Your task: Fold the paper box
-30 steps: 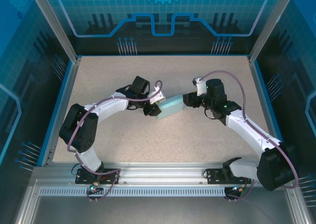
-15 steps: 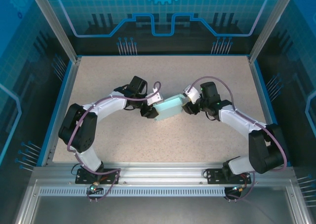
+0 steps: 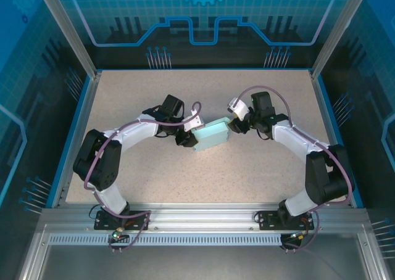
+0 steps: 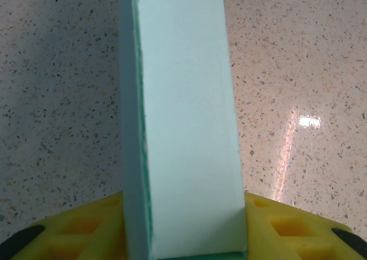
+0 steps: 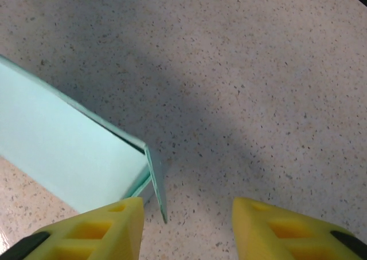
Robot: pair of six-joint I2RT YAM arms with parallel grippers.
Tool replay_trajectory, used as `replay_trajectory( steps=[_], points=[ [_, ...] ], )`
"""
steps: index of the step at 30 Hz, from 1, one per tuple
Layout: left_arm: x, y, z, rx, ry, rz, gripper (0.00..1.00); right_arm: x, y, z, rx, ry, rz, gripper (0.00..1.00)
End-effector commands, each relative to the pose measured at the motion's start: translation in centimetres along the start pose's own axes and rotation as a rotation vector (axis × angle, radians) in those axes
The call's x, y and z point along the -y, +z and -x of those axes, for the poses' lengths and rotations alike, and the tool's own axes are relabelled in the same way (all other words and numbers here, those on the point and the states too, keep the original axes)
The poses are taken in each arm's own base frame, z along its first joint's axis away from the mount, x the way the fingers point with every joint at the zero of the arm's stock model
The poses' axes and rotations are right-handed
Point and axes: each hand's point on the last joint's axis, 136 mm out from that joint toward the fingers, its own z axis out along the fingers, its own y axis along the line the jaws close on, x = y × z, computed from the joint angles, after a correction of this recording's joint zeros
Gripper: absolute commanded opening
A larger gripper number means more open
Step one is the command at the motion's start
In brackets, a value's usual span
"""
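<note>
Left arm: rises from its base at the near edge; elbow pushed out to the left; forearm reaches right and away toward the middle of the surface (image 3: 203, 181); wrist bent so the fingers point right at the box
Left end effector (image 3: 190, 135) (image 4: 186, 243): clenched on the left end of the paper box (image 3: 210, 135) (image 4: 183, 99); in the left wrist view the box's end sits between the two yellow fingers (image 4: 74, 231), touching both
Right arm: rises from its base at the near edge; elbow pushed out to the right; forearm sweeps left and away; wrist turned so the fingers point left toward the box's other end
Right end effector (image 3: 233, 124) (image 5: 186, 225): released; its yellow fingers (image 5: 97, 231) stand apart with bare speckled surface between them; it grips nothing
Paper box: pale teal, folded into a rectangular shape with depth; it is near the centre of the surface, between the two end effectors, long axis running from one to the other
Right end of the box (image 5: 63, 151): just beside one finger of the right end effector; a thin end flap (image 5: 156, 180) stands out from the corner, not tucked in
</note>
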Motion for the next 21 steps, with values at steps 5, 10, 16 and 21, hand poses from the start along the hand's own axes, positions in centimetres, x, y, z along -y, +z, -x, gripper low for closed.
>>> replay_trajectory(
  steps=[5,10,16,21],
  points=[
    [0.1,0.1,-0.4,-0.022,-0.001,-0.025,0.45,-1.2,0.3,0.8,-0.002,-0.035,0.109,0.35],
    [0.0,0.2,-0.3,-0.025,-0.005,-0.02,0.45,-1.9,0.8,1.3,-0.032,-0.047,0.137,0.2],
    [-0.7,0.2,-0.5,-0.04,-0.028,0.016,0.45,-2.6,0.8,1.0,-0.146,0.053,0.098,0.04],
    [-1.0,0.4,-0.6,-0.056,-0.042,0.037,0.45,-2.7,0.8,0.4,-0.262,0.289,-0.008,0.01]
  ],
)
